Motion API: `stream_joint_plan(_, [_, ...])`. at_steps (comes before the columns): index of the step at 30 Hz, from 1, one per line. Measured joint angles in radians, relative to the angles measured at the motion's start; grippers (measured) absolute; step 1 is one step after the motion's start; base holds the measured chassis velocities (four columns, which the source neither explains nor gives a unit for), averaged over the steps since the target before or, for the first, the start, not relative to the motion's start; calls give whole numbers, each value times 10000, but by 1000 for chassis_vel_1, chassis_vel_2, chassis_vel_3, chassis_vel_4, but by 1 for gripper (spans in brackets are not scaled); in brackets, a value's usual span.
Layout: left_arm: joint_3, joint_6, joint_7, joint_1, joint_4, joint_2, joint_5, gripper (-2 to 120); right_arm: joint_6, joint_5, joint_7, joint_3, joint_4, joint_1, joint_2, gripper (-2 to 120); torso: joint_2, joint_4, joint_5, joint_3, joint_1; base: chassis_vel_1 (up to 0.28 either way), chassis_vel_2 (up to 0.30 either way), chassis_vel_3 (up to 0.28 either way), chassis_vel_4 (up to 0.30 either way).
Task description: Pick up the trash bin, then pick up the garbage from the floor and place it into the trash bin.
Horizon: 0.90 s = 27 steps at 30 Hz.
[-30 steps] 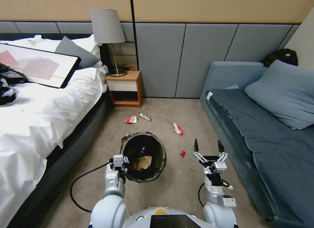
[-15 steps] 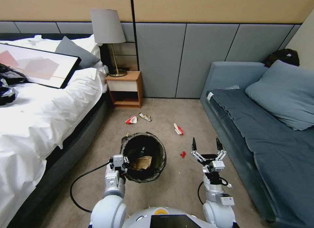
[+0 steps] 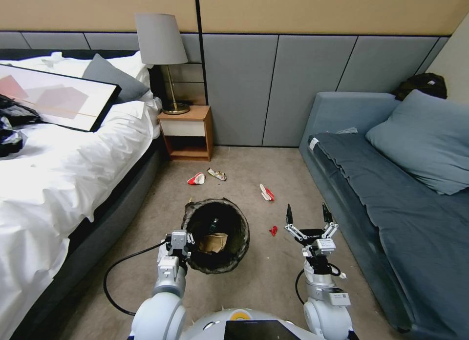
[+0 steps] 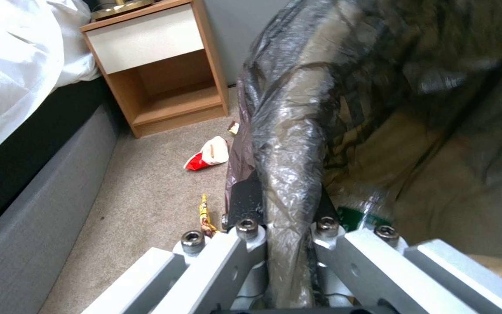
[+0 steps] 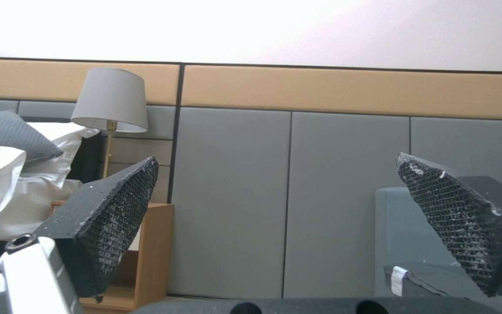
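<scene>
Trash bin mouth up, rim in left jaws

I am seeing the beige carpet floor carrying red-and-white wrappers, a red scrap and the nightstand.

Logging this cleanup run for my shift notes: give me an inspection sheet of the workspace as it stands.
Surface: beige carpet, littered.
Job's things: trash bin, dark-lined, held at its rim; cardboard and a bottle inside. Garbage on the floor: red-and-white wrapper, another, small red scrap, patterned wrapper, yellow packet.
Clutter: framed picture and black things on the bed, dark bag at the sofa.
Grippers: left gripper shut on the bin's rim; right gripper open, empty, above the carpet.
Cables: black cable looping beside the left arm.
Surroundings: bed, nightstand, lamp, sofa.
</scene>
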<state>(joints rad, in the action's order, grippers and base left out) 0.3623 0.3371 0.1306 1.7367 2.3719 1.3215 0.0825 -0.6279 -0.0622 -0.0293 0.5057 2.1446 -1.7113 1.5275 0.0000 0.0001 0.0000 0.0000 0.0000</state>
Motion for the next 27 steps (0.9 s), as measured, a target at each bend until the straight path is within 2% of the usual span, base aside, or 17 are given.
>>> stream_joint_plan(14, [109, -4, -63, -151, 46, -97, -238, 1, 731, -22, 4, -448, -29, 505, -422, 100, 0, -1, 0, 0, 0, 0, 0, 0, 0])
stream_joint_plan(27, [139, 52, -43, -163, 86, -46, -361, 1, 3128, 1634, -372, -1086, -936, 1899, -1516, 100, 0, -1, 0, 0, 0, 0, 0, 0, 0])
